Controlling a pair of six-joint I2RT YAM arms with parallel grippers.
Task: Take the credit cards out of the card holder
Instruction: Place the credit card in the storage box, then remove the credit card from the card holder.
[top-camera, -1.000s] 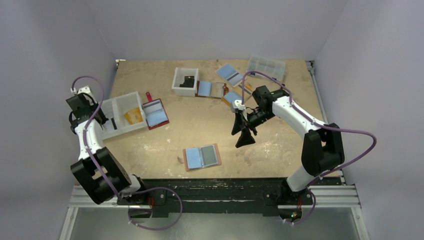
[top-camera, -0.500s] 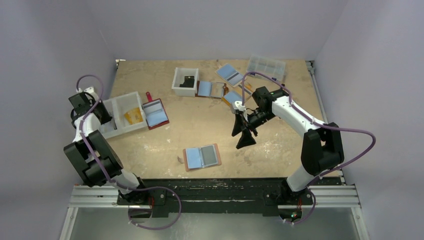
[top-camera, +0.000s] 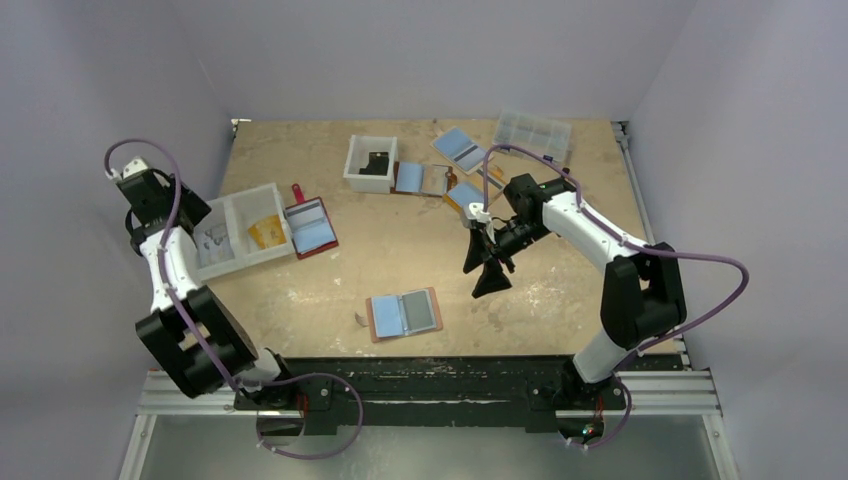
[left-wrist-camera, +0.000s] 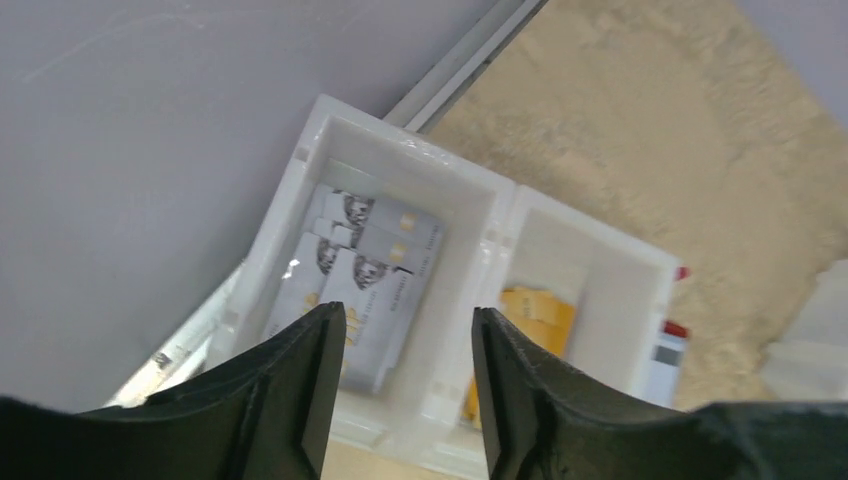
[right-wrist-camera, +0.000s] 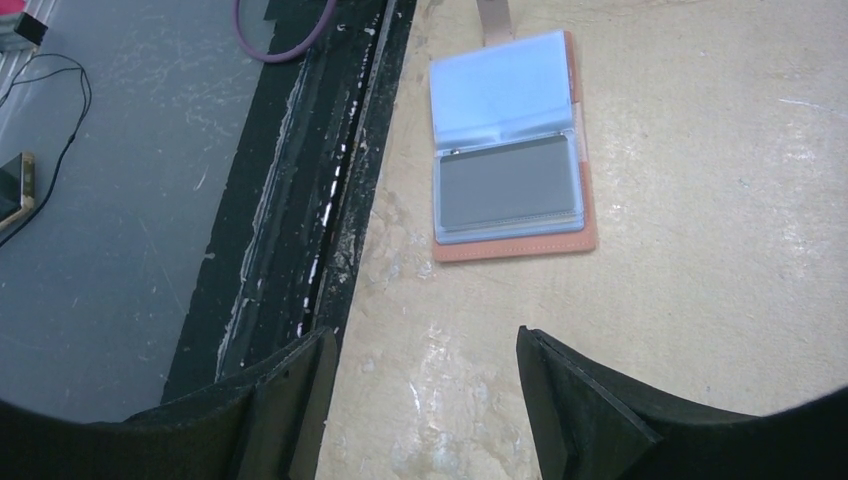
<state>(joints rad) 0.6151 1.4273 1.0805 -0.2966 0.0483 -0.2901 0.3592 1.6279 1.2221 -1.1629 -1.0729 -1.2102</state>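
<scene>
The tan card holder (top-camera: 403, 315) lies open and flat near the table's front edge. A light blue plastic sleeve (right-wrist-camera: 500, 90) shows in one half and a dark grey credit card in the other. My right gripper (top-camera: 486, 276) hovers open to the right of the holder and above the table, with nothing between its fingers; bare table shows between them (right-wrist-camera: 428, 340). My left gripper (top-camera: 180, 212) stands open at the far left above a white two-part bin (left-wrist-camera: 500, 215), and its jaws (left-wrist-camera: 408, 320) are empty. Pale grey printed cards (left-wrist-camera: 365, 280) lie in the bin's left part.
Orange cards lie in the bin's right part and a dark red wallet (top-camera: 310, 228) lies beside the bin. At the back are a small white box (top-camera: 370, 163), more open wallets (top-camera: 458, 148) and a clear organiser (top-camera: 533, 133). A black rail (right-wrist-camera: 300, 200) edges the table.
My left gripper has gone from shut to open and has drawn up and back to the left, off the bin. Pale cards now show in the left part. The right arm has not moved.
</scene>
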